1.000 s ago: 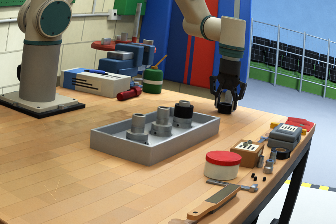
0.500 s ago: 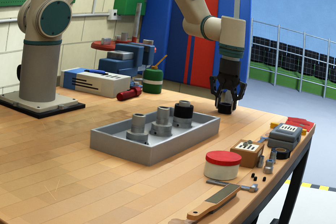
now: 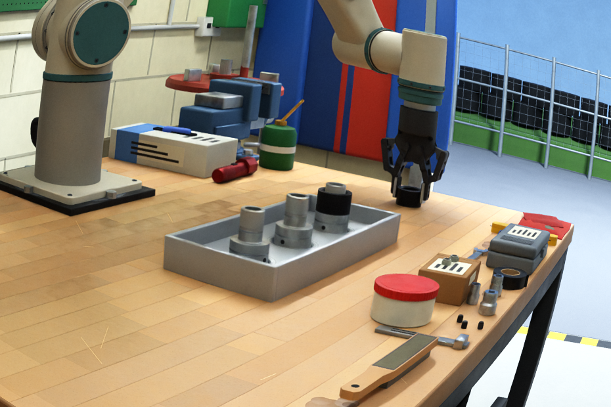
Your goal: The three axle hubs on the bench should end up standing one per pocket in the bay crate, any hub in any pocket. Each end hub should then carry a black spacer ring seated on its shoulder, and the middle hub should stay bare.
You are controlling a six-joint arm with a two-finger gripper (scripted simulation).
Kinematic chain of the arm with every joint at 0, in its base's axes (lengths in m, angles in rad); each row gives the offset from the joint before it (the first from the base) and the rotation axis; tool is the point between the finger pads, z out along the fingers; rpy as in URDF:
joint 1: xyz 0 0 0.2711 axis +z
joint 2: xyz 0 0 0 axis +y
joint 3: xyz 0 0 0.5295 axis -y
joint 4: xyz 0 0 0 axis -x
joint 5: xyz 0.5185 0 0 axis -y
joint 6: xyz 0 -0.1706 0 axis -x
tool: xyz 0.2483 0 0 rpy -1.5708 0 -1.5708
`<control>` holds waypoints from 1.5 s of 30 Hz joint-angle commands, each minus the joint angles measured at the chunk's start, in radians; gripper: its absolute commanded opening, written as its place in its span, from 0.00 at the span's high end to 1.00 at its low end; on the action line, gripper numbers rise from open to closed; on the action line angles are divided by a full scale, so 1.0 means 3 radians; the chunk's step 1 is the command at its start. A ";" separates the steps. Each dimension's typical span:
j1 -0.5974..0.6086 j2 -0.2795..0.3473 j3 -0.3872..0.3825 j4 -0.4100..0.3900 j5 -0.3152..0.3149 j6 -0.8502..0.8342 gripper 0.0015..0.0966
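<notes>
A black spacer ring (image 3: 409, 196) is partly hidden between my fingers; my gripper (image 3: 410, 194) has closed on it at the bench's far edge, to the right of the grey bay crate (image 3: 283, 247). Three grey axle hubs stand upright in the crate's pockets. The far hub (image 3: 333, 207) wears a black spacer ring (image 3: 333, 202) on its shoulder, while the middle hub (image 3: 294, 228) and the near hub (image 3: 250, 239) are bare.
A red-lidded white tub (image 3: 404, 299) sits right of the crate, with a brown box (image 3: 449, 278), small fittings, a tape roll (image 3: 511, 278) and a grey case (image 3: 519, 245) near the bench's right edge. A file (image 3: 390, 366) lies at the front. Behind stand a vise (image 3: 232, 104) and a green can (image 3: 278, 146).
</notes>
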 commanded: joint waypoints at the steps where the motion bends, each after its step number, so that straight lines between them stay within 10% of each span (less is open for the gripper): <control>1: 0.0000 -0.0002 0.0001 0.0000 -0.0001 0.0000 0.93; 45: 0.0000 -0.0503 0.0054 0.0003 -0.0546 0.0000 0.93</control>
